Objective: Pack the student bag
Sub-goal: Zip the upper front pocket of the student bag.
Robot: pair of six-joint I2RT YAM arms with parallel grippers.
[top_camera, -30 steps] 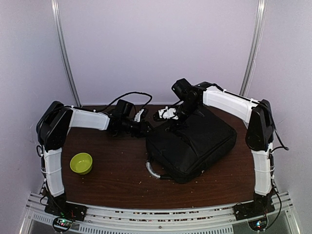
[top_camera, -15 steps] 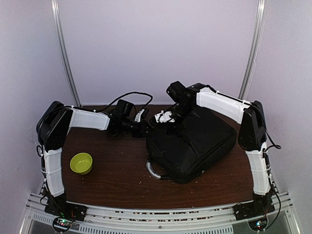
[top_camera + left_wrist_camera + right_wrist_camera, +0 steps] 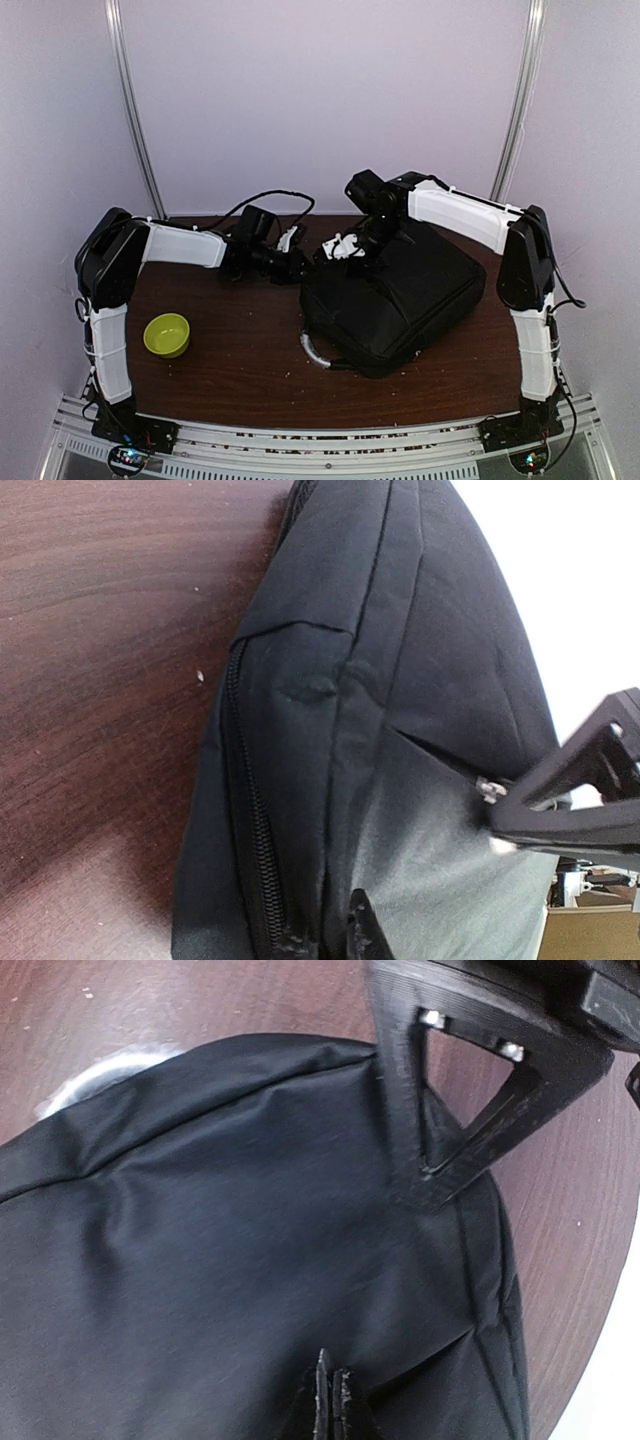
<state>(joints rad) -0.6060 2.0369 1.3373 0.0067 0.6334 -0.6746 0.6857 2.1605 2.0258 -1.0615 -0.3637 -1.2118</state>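
Observation:
The student bag point(image 3: 395, 295) is a large black soft bag lying flat at centre right of the table, its grey handle point(image 3: 315, 352) at the near left corner. My left gripper point(image 3: 300, 265) point(image 3: 345, 935) is at the bag's far left corner beside the zipper point(image 3: 250, 820). Both fingertips show, with a fold of fabric between them. My right gripper point(image 3: 365, 245) point(image 3: 331, 1385) sits on the top panel at the same corner, fingers pressed together where a crease begins. Each wrist view shows the other gripper's triangular finger point(image 3: 580, 800) point(image 3: 470, 1110).
A lime green bowl point(image 3: 167, 334) stands on the brown table point(image 3: 240, 360) at the near left, close to the left arm's base. A black cable point(image 3: 270, 195) loops above the left wrist at the back. Walls close in behind and on both sides.
Both grippers have closed at the bag's far left corner. The right wrist swung a little left, then came back right and lower onto the bag. The left arm has barely moved.

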